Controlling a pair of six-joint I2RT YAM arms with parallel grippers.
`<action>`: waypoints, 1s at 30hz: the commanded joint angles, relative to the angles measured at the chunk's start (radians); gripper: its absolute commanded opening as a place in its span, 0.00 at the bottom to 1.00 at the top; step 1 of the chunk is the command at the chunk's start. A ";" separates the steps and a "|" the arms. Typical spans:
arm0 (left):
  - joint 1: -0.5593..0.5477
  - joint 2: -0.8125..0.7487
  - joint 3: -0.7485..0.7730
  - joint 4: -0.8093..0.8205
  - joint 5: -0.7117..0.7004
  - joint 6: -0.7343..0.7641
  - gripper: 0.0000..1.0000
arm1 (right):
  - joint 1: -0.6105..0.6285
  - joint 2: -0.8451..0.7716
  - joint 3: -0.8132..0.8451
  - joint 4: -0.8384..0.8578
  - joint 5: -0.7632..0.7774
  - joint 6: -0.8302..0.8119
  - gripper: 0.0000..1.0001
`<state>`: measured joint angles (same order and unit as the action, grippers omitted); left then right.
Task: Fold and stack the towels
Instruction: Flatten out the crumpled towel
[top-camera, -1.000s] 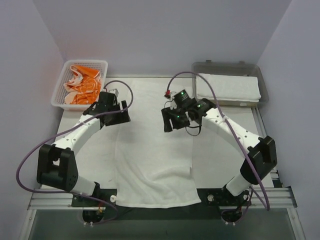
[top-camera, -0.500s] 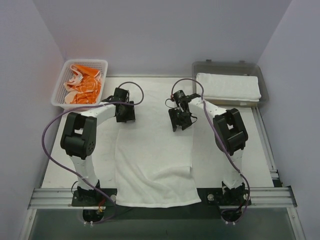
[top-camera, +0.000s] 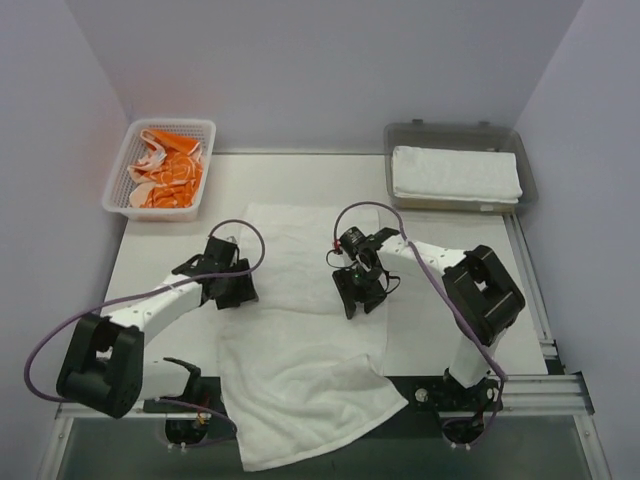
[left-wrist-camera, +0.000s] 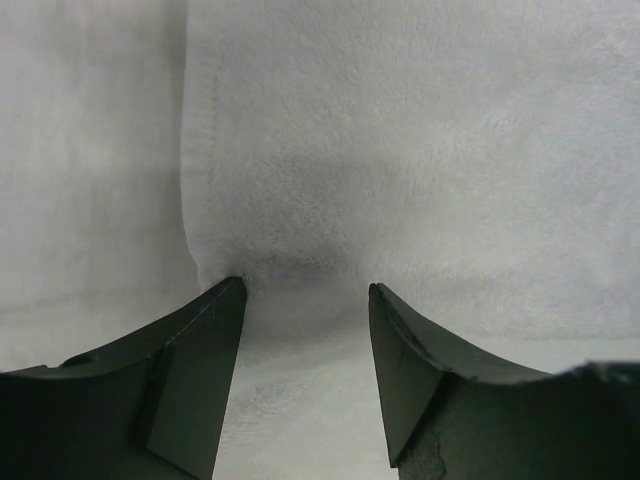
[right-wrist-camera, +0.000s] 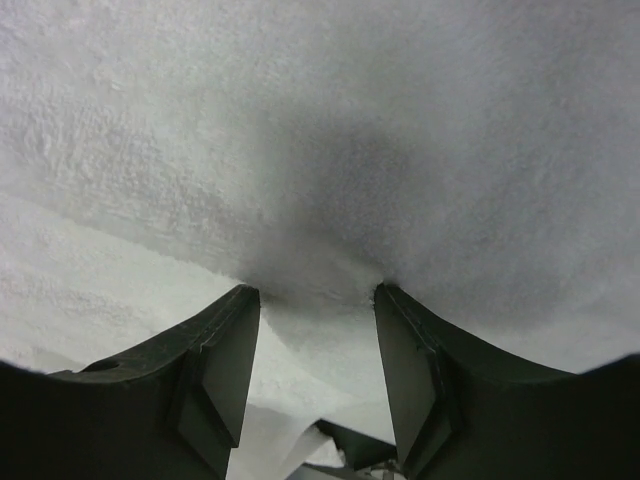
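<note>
Between the dark fingers (left-wrist-camera: 190, 350) of the left gripper (left-wrist-camera: 305, 290), a bunched ridge of the white towel (top-camera: 300, 370) is lying loose. The jaws are standing partly apart and letting go of the cloth right at its left edge. Across the cloth, the right gripper (right-wrist-camera: 318, 292) is doing likewise. Its jaws are opening around a raised fold near the right edge, and a lower layer of terry is showing beneath the tips. Both grippers are letting go of the towel nearer its far end than its near one, roughly level with each other. The towel is lying with its long axis running from far to near down the middle of the table (top-camera: 450, 230), and its near part is skewing slightly to the right. Its far short edge is facing the back wall, while its near end is hanging past the front edge, over the metal rail (top-camera: 540, 390) between the arm bases. Purple cables (top-camera: 245, 232) from both wrists are looping just above the towel's far corners. Well apart from the grippers, a white mesh basket (top-camera: 118, 165) is standing at the far left corner, holding a crumpled orange-and-white towel (top-camera: 165, 180). At the far right corner, a grey tray (top-camera: 452, 131) is holding a folded white towel (top-camera: 455, 172), whose long side is running left to right.
</note>
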<state>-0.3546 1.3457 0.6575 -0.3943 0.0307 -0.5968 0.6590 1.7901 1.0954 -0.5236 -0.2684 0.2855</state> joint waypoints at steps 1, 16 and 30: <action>-0.004 -0.190 -0.053 -0.162 -0.002 -0.067 0.63 | 0.017 -0.118 -0.048 -0.116 -0.052 0.017 0.50; 0.107 0.318 0.608 -0.029 -0.219 0.334 0.94 | -0.294 0.023 0.501 -0.032 0.104 -0.149 0.60; 0.175 0.782 0.991 0.005 -0.126 0.393 0.74 | -0.355 0.359 0.739 0.042 0.187 -0.105 0.55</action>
<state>-0.1909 2.0815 1.5826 -0.4156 -0.1390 -0.2241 0.3073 2.1426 1.7737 -0.4873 -0.1219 0.1631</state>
